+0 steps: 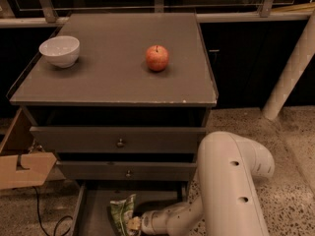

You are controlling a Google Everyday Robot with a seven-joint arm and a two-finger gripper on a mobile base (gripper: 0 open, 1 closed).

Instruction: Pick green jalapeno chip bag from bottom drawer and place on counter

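The green jalapeno chip bag point(122, 214) stands crumpled in the open bottom drawer point(93, 215), at the frame's lower edge. My gripper point(132, 224) reaches into the drawer from the right, at the bag's lower right side and touching it. My white arm point(231, 191) curves down in front of the cabinet's right side. The counter point(113, 77) is above, with a chipped front edge.
A red apple point(157, 58) sits mid-counter and a white bowl point(59, 50) at its left. Two shut upper drawers with round knobs point(120, 142) are above the open one. A cardboard box point(19, 166) and a cable point(47, 220) lie left; a white post point(290, 73) stands right.
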